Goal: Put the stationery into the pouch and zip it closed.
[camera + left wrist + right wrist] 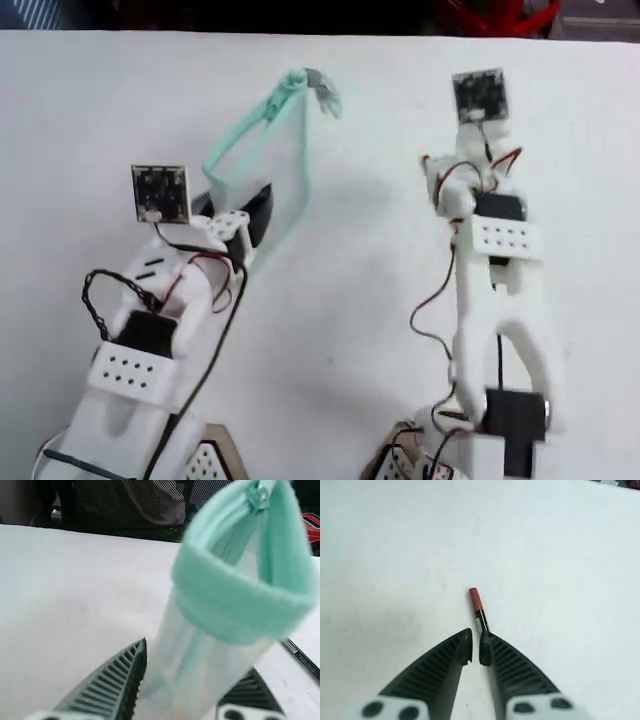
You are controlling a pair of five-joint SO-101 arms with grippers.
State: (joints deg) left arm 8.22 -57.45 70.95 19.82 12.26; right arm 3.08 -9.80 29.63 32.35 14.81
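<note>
The pouch has a mint-green zip band and a see-through body. It is held up off the white table, mouth upward, zip pull at the far end. My left gripper is shut on its lower end; in the left wrist view the pouch rises from between that gripper's fingers. A black pen with a red-brown end lies on the table. My right gripper hangs right over it, fingers nearly together with only a slit of table between them. The pen's near end is hidden under one fingertip. The pen also shows beside the pouch.
The right arm stretches toward the far side at the right of the table. The table's far edge runs along the back, with dark clutter and a mesh chair behind it.
</note>
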